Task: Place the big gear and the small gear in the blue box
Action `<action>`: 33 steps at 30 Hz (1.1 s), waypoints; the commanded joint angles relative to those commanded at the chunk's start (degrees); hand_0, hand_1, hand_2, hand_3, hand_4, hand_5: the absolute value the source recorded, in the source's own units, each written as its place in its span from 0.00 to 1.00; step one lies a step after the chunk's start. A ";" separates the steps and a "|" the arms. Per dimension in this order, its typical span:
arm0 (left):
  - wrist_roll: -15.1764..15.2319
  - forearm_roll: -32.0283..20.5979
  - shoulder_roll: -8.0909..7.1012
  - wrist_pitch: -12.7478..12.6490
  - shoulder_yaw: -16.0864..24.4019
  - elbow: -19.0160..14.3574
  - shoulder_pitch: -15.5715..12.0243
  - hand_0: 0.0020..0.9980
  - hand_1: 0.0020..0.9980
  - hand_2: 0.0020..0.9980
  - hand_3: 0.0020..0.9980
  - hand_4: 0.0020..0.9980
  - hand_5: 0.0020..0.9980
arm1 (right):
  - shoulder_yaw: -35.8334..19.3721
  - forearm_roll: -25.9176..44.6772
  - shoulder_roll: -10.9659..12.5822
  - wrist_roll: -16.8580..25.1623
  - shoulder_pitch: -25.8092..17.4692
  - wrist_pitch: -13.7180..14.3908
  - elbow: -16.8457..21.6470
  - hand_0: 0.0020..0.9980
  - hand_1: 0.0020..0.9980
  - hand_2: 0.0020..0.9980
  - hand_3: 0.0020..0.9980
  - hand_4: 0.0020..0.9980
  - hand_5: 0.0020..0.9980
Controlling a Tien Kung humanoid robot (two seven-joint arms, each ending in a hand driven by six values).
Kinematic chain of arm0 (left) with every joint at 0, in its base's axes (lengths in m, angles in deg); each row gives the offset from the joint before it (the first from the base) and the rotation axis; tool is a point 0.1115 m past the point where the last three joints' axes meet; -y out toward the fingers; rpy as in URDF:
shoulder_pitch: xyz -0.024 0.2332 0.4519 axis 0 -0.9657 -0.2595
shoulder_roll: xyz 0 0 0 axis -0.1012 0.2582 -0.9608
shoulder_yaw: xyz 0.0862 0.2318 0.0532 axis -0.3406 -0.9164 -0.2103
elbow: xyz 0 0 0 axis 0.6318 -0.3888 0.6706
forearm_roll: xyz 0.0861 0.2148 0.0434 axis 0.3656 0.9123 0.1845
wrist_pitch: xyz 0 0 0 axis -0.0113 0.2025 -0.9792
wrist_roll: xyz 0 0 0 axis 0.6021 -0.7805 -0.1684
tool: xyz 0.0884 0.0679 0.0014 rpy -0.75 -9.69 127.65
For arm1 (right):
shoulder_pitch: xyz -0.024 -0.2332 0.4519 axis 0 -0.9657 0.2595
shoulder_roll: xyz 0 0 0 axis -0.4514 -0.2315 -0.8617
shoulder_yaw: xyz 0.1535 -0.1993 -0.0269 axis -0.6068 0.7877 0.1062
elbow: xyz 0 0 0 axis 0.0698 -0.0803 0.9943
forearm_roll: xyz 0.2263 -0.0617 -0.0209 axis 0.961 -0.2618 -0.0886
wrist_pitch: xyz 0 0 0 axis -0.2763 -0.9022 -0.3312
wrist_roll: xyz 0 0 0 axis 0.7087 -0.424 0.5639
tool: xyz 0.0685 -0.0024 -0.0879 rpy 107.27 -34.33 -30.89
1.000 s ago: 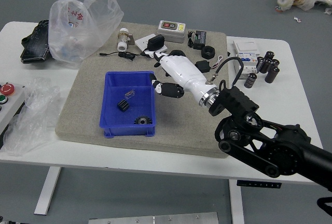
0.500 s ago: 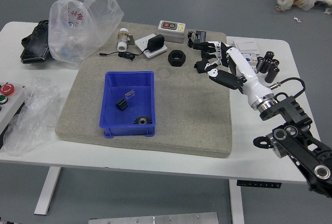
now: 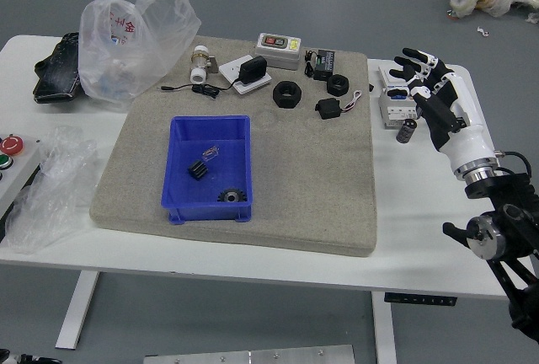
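Right hand (image 3: 428, 88): fingers spread, grasping nothing. The toothed black gear (image 3: 232, 196) lies in the near-right corner of the blue box (image 3: 209, 212); the ribbed black piece (image 3: 197, 170), toward the left wall, is probably the small gear. If so, retract rightward, maintaining clearance above the white carton (image 3: 397, 113). Left hand (image 3: 27, 359): lower-left edge, state indeterminate.

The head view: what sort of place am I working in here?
Probably a robot lab or test workshop: a white table carries a control box with red and green buttons, a blue box with small parts inside, and electronic bits such as a black power adapter.
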 joint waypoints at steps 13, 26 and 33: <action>4.02 -7.01 0.18 -0.62 -7.45 0.60 -1.01 0.59 0.52 0.54 0.64 0.65 0.20 | -5.05 2.08 0.08 1.56 -1.89 -0.80 -0.52 0.48 0.65 0.68 0.68 0.64 0.32; 4.55 -7.98 -0.18 -0.73 -8.34 0.63 -1.68 0.59 0.52 0.54 0.64 0.65 0.20 | -7.44 2.70 -0.40 2.49 -2.90 -0.95 -1.08 0.47 0.65 0.68 0.67 0.65 0.35; 3.34 -6.02 -0.23 -0.75 -5.81 0.42 -1.60 0.59 0.52 0.54 0.64 0.65 0.20 | -7.23 2.82 -0.59 2.59 -2.93 -0.90 -1.29 0.47 0.65 0.68 0.67 0.66 0.36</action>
